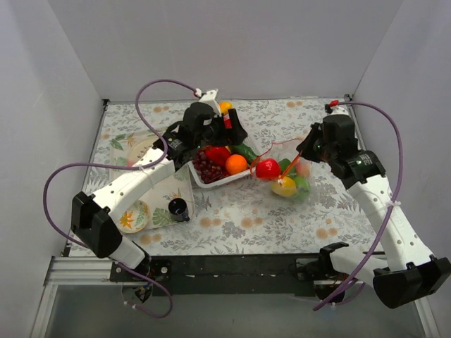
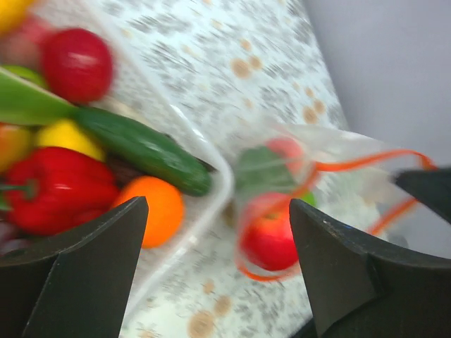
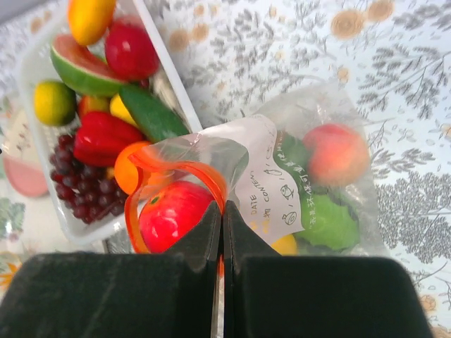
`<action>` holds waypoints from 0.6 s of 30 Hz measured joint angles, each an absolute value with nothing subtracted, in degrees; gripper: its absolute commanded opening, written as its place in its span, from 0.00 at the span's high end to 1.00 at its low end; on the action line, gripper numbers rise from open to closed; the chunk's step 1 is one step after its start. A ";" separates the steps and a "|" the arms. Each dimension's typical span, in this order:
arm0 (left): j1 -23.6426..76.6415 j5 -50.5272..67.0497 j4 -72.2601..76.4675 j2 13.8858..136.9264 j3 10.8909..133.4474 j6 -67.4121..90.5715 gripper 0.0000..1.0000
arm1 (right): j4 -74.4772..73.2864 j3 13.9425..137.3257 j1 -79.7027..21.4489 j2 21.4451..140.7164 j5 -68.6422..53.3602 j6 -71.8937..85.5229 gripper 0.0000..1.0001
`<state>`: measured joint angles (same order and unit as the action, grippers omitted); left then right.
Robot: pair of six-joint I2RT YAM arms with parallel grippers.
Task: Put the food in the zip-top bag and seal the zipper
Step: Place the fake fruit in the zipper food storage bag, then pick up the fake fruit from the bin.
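Note:
The clear zip-top bag (image 3: 303, 176) lies right of the white tray (image 1: 199, 177), holding a red apple (image 3: 173, 211), a peach (image 3: 337, 151) and green and yellow pieces. My right gripper (image 3: 222, 211) is shut on the orange-red zipper (image 3: 204, 176), holding the mouth up in a loop; in the top view it (image 1: 304, 153) is at the bag's far side. The tray holds a watermelon slice (image 3: 81, 67), red pepper (image 2: 60, 186), cucumber (image 2: 144, 148), orange (image 2: 158, 211) and grapes (image 3: 84, 190). My left gripper (image 2: 218, 239) is open and empty above the tray's right edge, near the bag's mouth.
Two flowered paper plates (image 1: 134, 215) (image 1: 137, 151) lie at the left, with a small dark cup (image 1: 177, 207) beside the near one. White walls close the table on three sides. Purple cables loop over both arms.

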<state>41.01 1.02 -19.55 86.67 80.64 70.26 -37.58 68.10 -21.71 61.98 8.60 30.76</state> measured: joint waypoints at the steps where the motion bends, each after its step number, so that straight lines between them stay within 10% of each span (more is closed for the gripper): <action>1: 39.38 -0.78 -20.32 86.48 81.06 69.43 0.16 | -37.74 69.28 -20.23 61.95 8.05 30.70 0.99; 18: 28.29 -15.77 -27.83 102.78 91.64 62.04 0.25 | -39.77 77.65 -8.32 60.95 -2.96 29.06 0.99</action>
<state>28.29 -15.77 -27.83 102.78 91.64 62.04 -39.77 77.65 -8.32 60.95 -2.96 29.06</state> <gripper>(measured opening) 0.750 0.033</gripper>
